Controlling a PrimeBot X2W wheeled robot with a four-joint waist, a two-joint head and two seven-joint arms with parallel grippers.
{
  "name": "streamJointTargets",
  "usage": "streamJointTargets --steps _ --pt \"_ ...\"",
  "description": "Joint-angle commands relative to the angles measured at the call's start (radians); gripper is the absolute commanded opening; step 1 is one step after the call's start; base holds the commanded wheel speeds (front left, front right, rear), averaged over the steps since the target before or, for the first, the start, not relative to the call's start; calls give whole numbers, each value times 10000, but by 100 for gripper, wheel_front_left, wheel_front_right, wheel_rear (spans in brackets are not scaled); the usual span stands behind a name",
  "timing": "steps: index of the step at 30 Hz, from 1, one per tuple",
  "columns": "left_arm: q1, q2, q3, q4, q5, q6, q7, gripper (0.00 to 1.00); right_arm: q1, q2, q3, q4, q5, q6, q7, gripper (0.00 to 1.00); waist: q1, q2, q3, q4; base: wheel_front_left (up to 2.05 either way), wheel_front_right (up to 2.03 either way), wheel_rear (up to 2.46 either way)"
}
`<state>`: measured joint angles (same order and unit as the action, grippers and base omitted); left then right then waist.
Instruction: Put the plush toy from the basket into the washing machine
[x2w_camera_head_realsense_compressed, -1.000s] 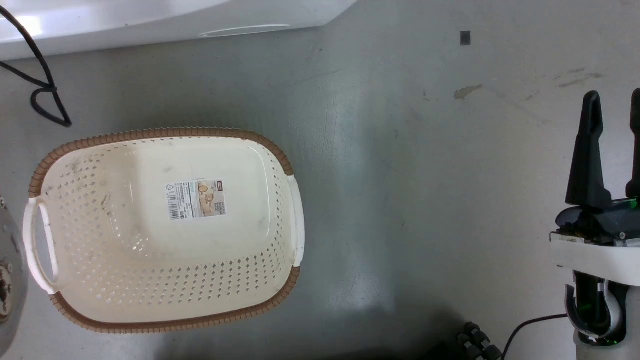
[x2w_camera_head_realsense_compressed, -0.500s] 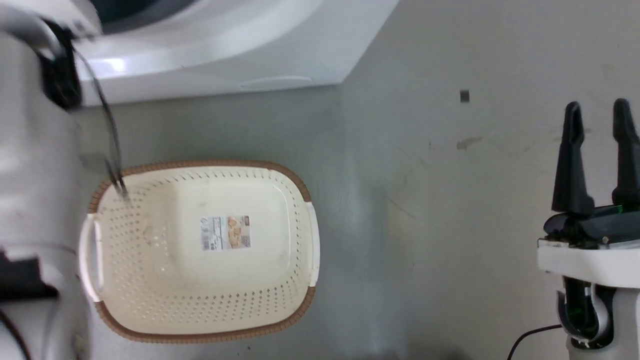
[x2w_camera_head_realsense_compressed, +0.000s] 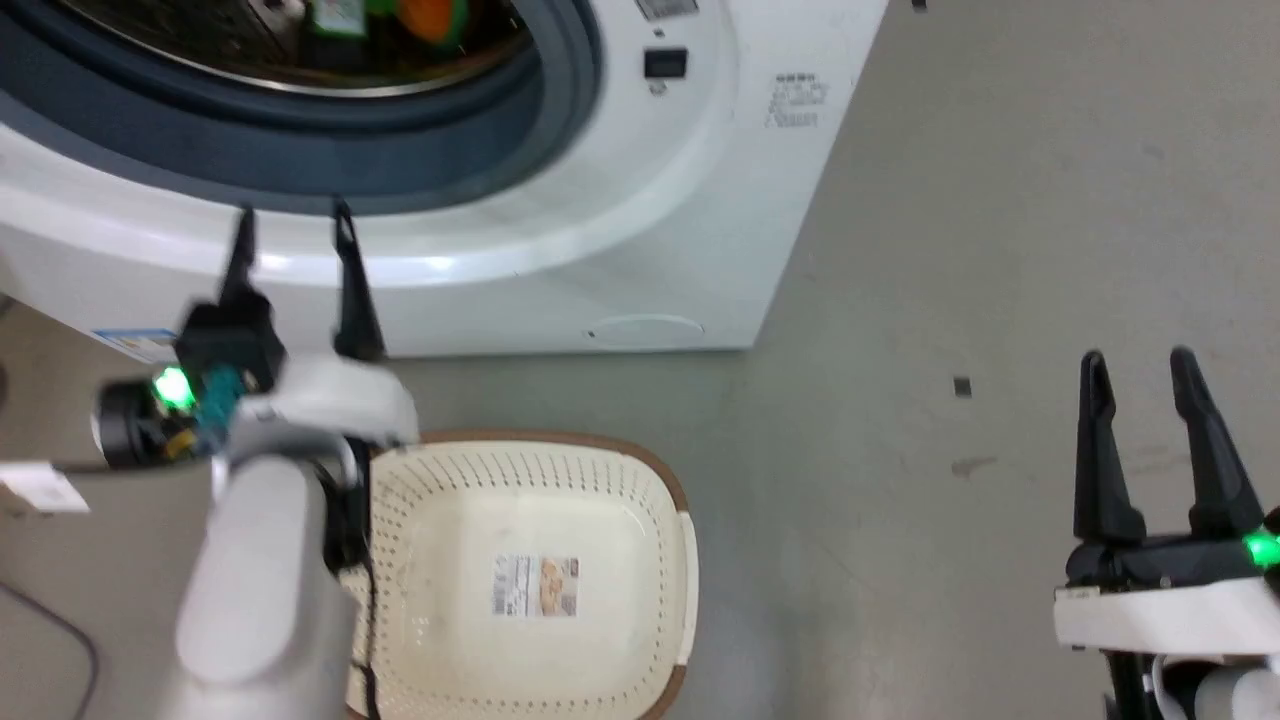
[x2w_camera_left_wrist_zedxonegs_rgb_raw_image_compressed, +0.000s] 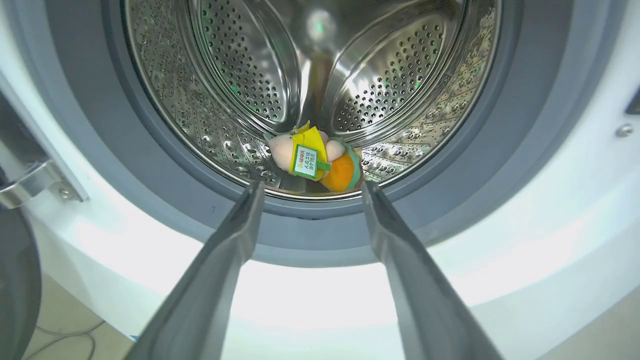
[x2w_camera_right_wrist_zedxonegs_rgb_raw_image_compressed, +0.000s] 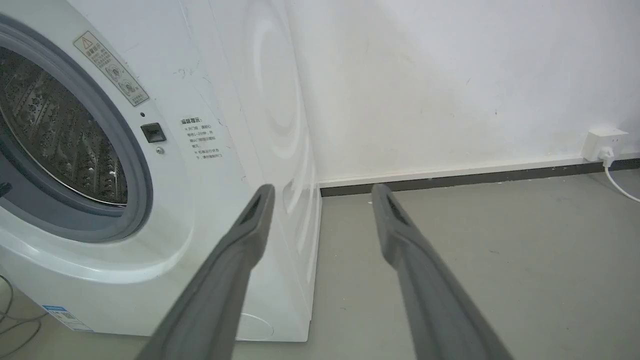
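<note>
The plush toy (x2w_camera_left_wrist_zedxonegs_rgb_raw_image_compressed: 320, 160), orange with yellow and pale pink parts and a green tag, lies on the bottom of the steel drum of the washing machine (x2w_camera_left_wrist_zedxonegs_rgb_raw_image_compressed: 550, 210); its orange and green show at the head view's top (x2w_camera_head_realsense_compressed: 425, 15). My left gripper (x2w_camera_head_realsense_compressed: 292, 225) is open and empty, held in front of the machine's white front (x2w_camera_head_realsense_compressed: 560, 260) below the grey gasket; the wrist view shows this gripper (x2w_camera_left_wrist_zedxonegs_rgb_raw_image_compressed: 310, 187) apart from the toy. The cream basket (x2w_camera_head_realsense_compressed: 600, 470) stands on the floor with nothing in it but its label. My right gripper (x2w_camera_head_realsense_compressed: 1140, 365) is open at the lower right, over bare floor.
The washing machine's side (x2w_camera_right_wrist_zedxonegs_rgb_raw_image_compressed: 260, 150) stands near a white wall with a dark skirting (x2w_camera_right_wrist_zedxonegs_rgb_raw_image_compressed: 475, 180). A wall socket with a white cable (x2w_camera_right_wrist_zedxonegs_rgb_raw_image_compressed: 605, 142) sits at the far right. Part of the dark door (x2w_camera_left_wrist_zedxonegs_rgb_raw_image_compressed: 15, 300) shows at the left wrist view's left edge.
The head camera has tilted up, so the basket slid down the picture and the washing machine's opening came into view. My left arm has come into the picture, gripper open before the machine.
</note>
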<state>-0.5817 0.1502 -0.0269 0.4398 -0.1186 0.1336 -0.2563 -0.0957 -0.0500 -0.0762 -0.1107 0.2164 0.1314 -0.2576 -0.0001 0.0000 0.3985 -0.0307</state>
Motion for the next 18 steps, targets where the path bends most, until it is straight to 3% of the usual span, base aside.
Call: streamJointTargets --steps 1,11,18 --pt "500 -107 -62 -303 115 34 -54 100 239 -2 -33 86 -76 -7 -42 100 1 0 -853 455 0 0 0" --pt "3939 -508 -228 -1259 446 51 -54 100 1536 -2 70 622 -243 -7 -42 100 1 0 -3028 540 0 0 0" --pt "5179 -637 -316 -1565 439 -180 -54 100 2410 -2 130 798 -253 -7 -42 100 1 0 -3959 514 0 0 0"
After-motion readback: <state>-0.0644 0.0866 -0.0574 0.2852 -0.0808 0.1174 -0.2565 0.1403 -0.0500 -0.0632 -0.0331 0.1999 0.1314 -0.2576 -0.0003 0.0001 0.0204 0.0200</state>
